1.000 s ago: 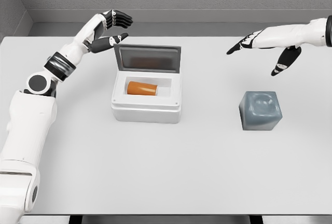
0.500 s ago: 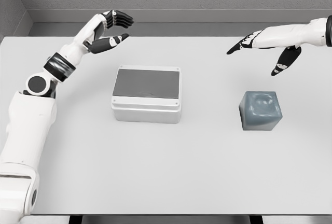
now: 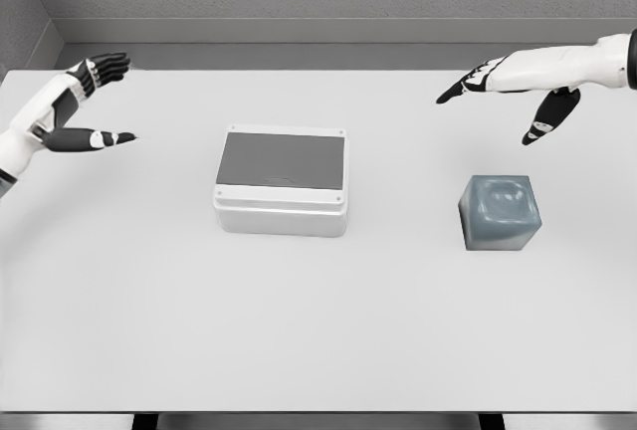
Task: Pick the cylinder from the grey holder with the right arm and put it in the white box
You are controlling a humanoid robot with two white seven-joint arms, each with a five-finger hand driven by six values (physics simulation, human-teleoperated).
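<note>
Right hand (image 3: pixel 503 87) hovered above and behind the grey holder (image 3: pixel 500 212), fingers spread wide, thumb hanging down, gripping nothing. That holder sat well to the right of the white box (image 3: pixel 282 181) on the table (image 3: pixel 318 330), its top showing only a bare round recess; the box's grey lid (image 3: pixel 283 160) lay shut flat, so its contents were hidden and the cylinder could not be seen anywhere. Left hand (image 3: pixel 80 102) was raised far to the left of the box, likewise spread and holding nothing.
</note>
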